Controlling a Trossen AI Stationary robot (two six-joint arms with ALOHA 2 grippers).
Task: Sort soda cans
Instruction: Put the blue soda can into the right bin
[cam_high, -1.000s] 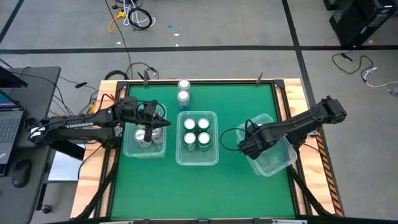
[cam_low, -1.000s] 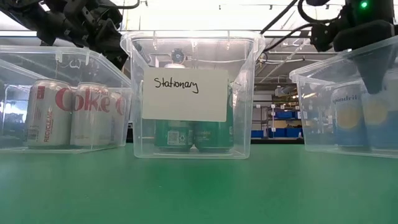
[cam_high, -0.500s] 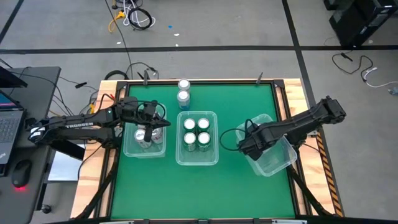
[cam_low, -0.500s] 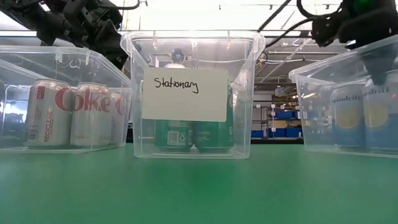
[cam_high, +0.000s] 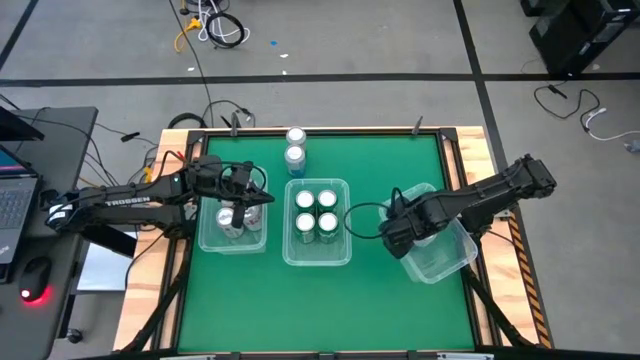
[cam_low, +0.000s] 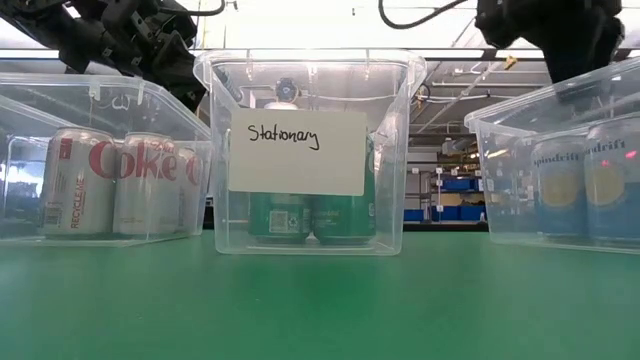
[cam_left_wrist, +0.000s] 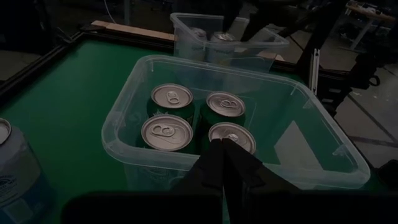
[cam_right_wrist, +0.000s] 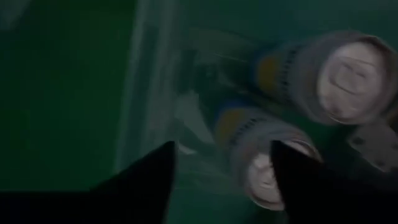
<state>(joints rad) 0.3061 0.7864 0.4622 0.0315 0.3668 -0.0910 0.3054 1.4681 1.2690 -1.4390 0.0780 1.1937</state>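
Soda cans (cam_low: 120, 182) read "Coke"; middle bin label (cam_low: 297, 152) "Stationary"; right pincer (cam_right_wrist: 221, 174) spread, empty.

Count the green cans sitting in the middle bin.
4. The green cans stand two by two inside the middle bin: two toward the table's far edge, two nearer. None seem hidden, since the left wrist view shows the same four tops.

Robotics lab or industrial test space. Grey concrete floor (cam_high: 340, 40) marked with dark tape lines; loose cables (cam_high: 215, 25) coiled on it. Green-topped work table (cam_high: 330, 300) in a wooden and metal frame. Side desk with laptop (cam_high: 12, 200) and mouse (cam_high: 33, 278). Black equipment cases (cam_high: 580, 30) in a corner. Low view: shelving with blue storage bins (cam_low: 455, 195) and ceiling strip lights behind; handwritten label (cam_low: 297, 152) reading "Stationary"
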